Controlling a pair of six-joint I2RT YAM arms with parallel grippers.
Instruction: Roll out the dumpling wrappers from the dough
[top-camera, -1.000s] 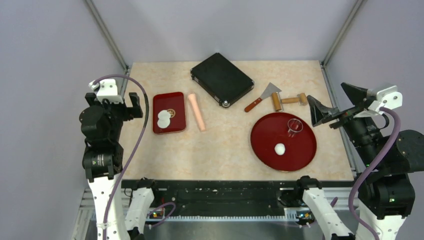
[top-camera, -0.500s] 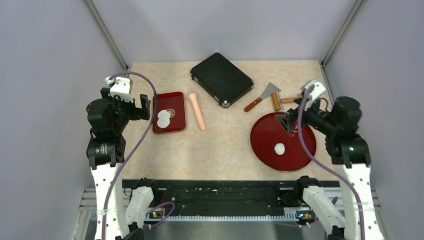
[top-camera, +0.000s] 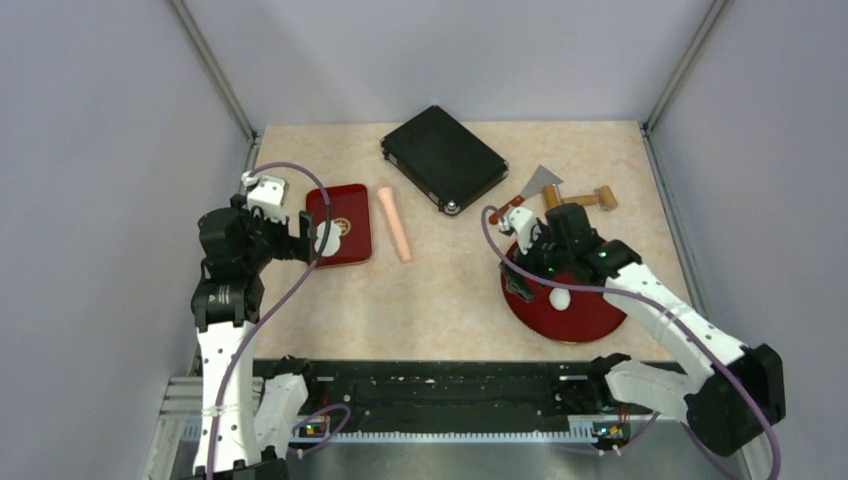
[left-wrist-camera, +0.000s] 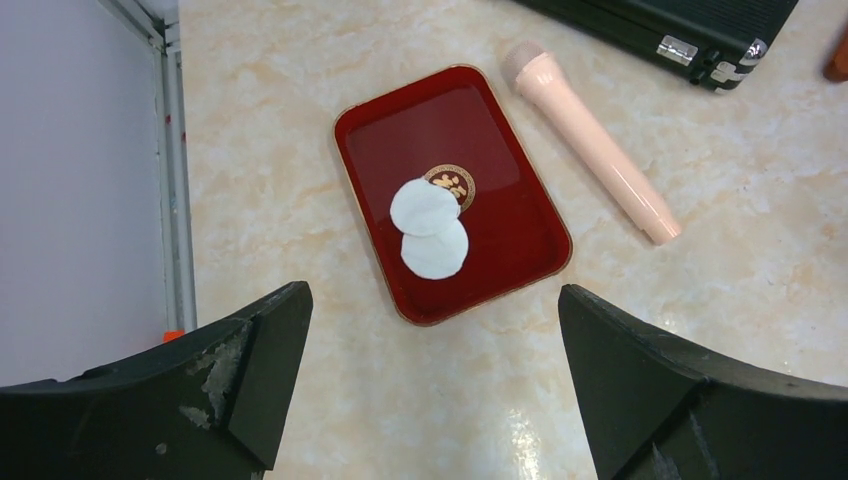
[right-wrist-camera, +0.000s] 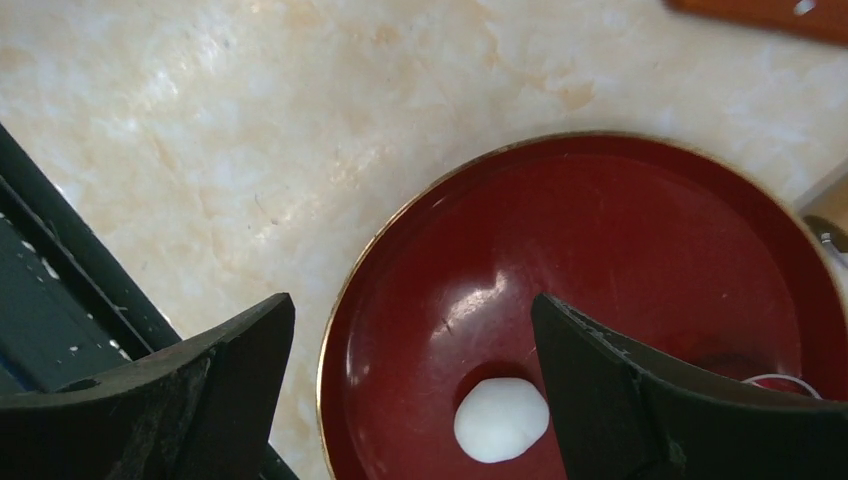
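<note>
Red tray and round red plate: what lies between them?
A pink rolling pin, beside the tray; from there to the plate the tabletop is bare. The top view shows this.

Two dumpling wrappers, one dough ball, one tray, one plate

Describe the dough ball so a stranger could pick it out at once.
On the beige marbled tabletop, find the round red lacquer plate at the right, near the front edge. On it lies a small soft white lump of dough. Unlike the two flat white round wrappers on the rectangular red tray at left, it is a plump ball.
</note>
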